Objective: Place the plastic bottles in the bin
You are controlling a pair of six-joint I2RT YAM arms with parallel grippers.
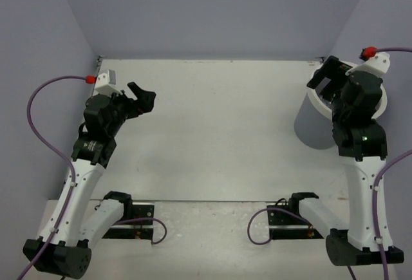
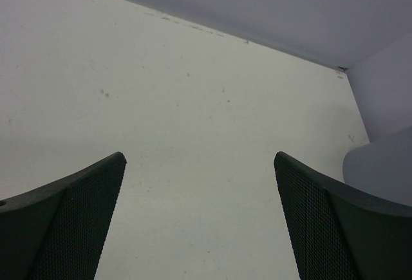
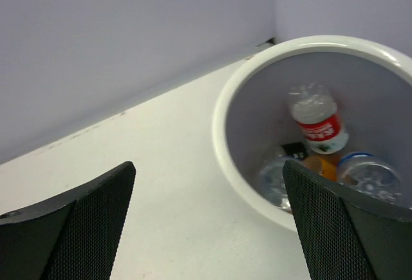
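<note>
**Top view.** A large round white plastic bin (image 1: 311,127), with a thick rolled rim and a grey wall, stands in the far right corner of the pale tabletop (image 1: 219,132). The right arm partly hides it. The right hand (image 1: 325,74) hangs over the bin's left rim. The left hand (image 1: 143,93) is held above the far left of the tabletop, well apart from the bin.

**Right wrist view.** The bin (image 3: 222,132) shows a smooth grey interior below its glossy white rim. Several plastic bottles lie heaped at the bottom:
- A clear bottle with a red label (image 3: 318,124) leans against the inner wall.
- A short orange bottle (image 3: 317,164) lies just below it.
- Only a corner of a dark-labelled bottle (image 3: 295,149) shows.
- A clear bottle (image 3: 271,180) lies to the left.
- A clear bottle with a blue band (image 3: 370,174) lies to the right, partly covered by a finger.

The right hand (image 3: 209,165) has its jaws spread wide with nothing between them.

**Left wrist view.** The left hand (image 2: 198,158) is likewise wide open and empty above bare tabletop (image 2: 193,100). The bin's grey wall (image 2: 380,164) is at the right edge.
</note>
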